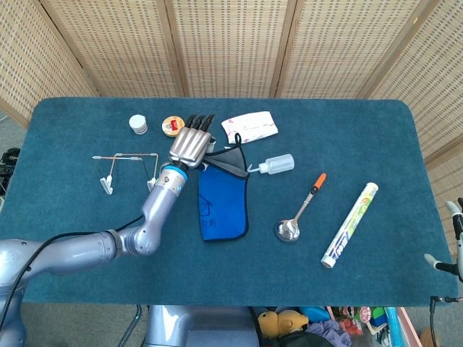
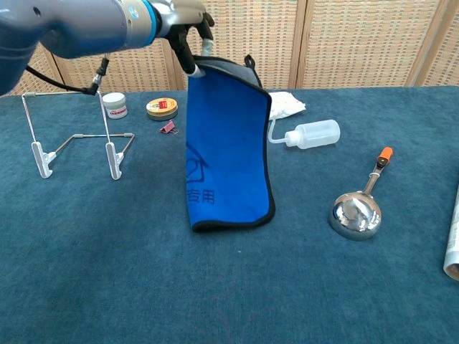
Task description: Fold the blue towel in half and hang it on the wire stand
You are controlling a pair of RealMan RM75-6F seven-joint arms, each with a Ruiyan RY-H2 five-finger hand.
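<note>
My left hand (image 1: 191, 145) (image 2: 188, 27) holds the blue towel (image 1: 223, 199) (image 2: 226, 150) by its top edge, high above the table. The towel hangs down with its black-bound bottom hem at or just above the cloth. A dark printed mark shows on its lower left. The wire stand (image 1: 129, 172) (image 2: 72, 136) stands upright to the left of the towel, its top bar bare. Of the right arm only a small part (image 1: 454, 246) shows at the right edge of the head view; its hand is partly in sight.
A squeeze bottle (image 2: 313, 133), white packet (image 2: 276, 104), pink clip (image 2: 168, 127), round tin (image 2: 161, 107) and white jar (image 2: 115, 104) lie behind the towel. A ladle (image 2: 358, 208) and a rolled tube (image 1: 350, 225) lie to the right.
</note>
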